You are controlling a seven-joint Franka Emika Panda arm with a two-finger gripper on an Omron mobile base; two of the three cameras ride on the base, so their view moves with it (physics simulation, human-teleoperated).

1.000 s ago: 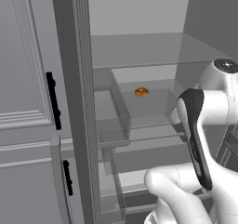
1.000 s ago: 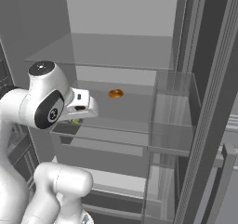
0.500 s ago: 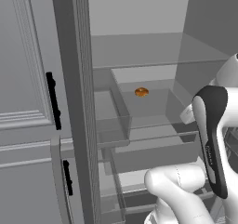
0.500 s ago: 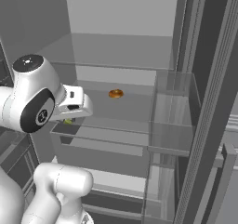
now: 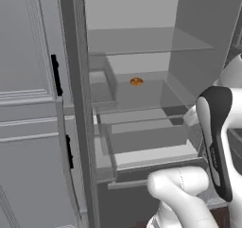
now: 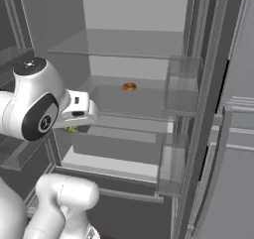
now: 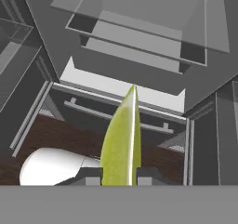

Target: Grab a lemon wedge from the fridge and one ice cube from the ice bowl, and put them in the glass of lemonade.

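Gripping a yellow-green lemon wedge (image 7: 122,141), the end effector (image 7: 119,174) has its two dark fingertips closed against the wedge's sides, with the pointed end standing up between them. In the right base view the wedge (image 6: 72,130) shows as a small green speck just under the white hand, in front of the open fridge (image 6: 198,114). A small orange item (image 6: 129,87) lies on a glass shelf (image 5: 142,97) inside, well apart from the hand.

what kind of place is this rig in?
A kitchen, most likely: the arm works at an open fridge with clear shelves, panelled cabinets stand beside it, and the gripper holds a lemon wedge.
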